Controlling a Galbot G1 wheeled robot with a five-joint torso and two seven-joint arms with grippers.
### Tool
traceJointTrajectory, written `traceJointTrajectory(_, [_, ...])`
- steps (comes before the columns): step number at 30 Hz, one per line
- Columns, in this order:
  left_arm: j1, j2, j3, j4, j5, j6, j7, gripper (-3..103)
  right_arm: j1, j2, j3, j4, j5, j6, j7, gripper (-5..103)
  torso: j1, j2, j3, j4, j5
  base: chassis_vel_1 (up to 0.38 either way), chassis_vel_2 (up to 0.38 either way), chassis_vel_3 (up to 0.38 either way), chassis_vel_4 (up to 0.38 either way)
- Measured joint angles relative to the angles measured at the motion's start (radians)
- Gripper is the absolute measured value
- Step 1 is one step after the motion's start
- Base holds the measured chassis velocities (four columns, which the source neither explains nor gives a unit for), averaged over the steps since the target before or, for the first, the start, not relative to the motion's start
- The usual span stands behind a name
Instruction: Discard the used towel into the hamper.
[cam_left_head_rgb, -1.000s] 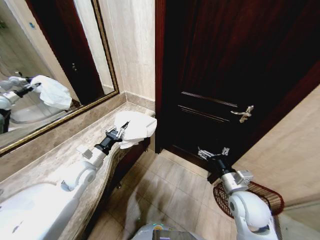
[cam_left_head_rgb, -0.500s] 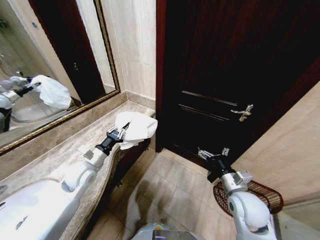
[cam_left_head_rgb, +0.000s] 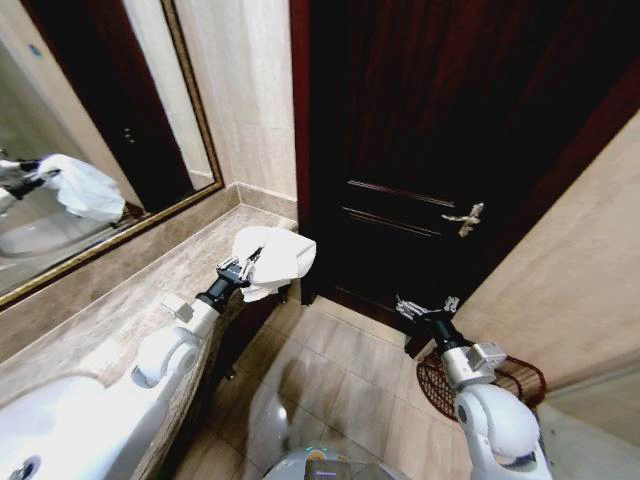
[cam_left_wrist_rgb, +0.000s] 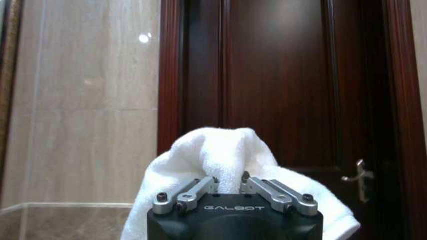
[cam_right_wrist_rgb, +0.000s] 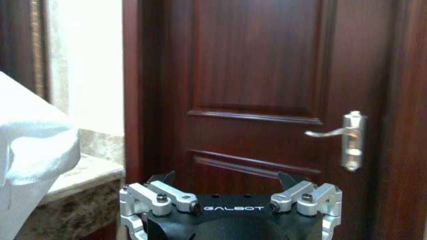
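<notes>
You are looking at a bathroom with a stone surface (cam_left_head_rgb: 130, 290) running along the left of the frame under a gilt-framed mirror (cam_left_head_rgb: 90, 150), and a white sink (cam_left_head_rgb: 60, 425) in the lower left corner. Just right of that, at centre-left, your left gripper (cam_left_head_rgb: 238, 270) is clamped on a bunched white towel (cam_left_head_rgb: 275, 255), held in the air past the end of the surface; in the left wrist view the fingers (cam_left_wrist_rgb: 200, 192) pinch the cloth at its base. A dark wooden door (cam_left_head_rgb: 430, 130) with a silver lever handle (cam_left_head_rgb: 465, 218) fills the upper middle, above a tiled floor (cam_left_head_rgb: 340, 380). Further right, your right gripper (cam_left_head_rgb: 425, 308) hangs empty before the door, its fingers spread wide. The hamper (cam_left_head_rgb: 515, 378) stands on the floor at lower right, partly hidden behind that arm.
</notes>
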Motion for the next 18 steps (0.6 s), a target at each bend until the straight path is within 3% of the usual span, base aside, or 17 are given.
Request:
traceJointTrajectory(5, [0.006, -0.056, -0.008, -0.002, 0.014, 0.000, -0.002, 10, 0.000, 0.007, -0.002, 0.000, -0.003, 0.001, -0.001, 100, 0.000, 0.000, 0.000, -0.0002, 0.0000, -0.100, -0.107, -0.110, -0.091])
traceJointTrajectory(11, [0.033, -0.171, -0.010, 0.004, 0.065, -0.014, 0.003, 10, -0.007, 0.018, -0.004, 0.001, -0.009, 0.006, -0.005, 100, 0.000, 0.000, 0.000, 0.0001, 0.0000, -0.127, -0.099, -0.115, -0.106])
traceJointTrajectory(18, [0.049, -0.213, -0.011, 0.039, 0.105, -0.040, 0.017, 10, -0.019, 0.025, 0.001, 0.008, -0.009, 0.018, -0.007, 100, 0.000, 0.000, 0.000, -0.0001, 0.0000, -0.134, -0.123, -0.136, -0.129])
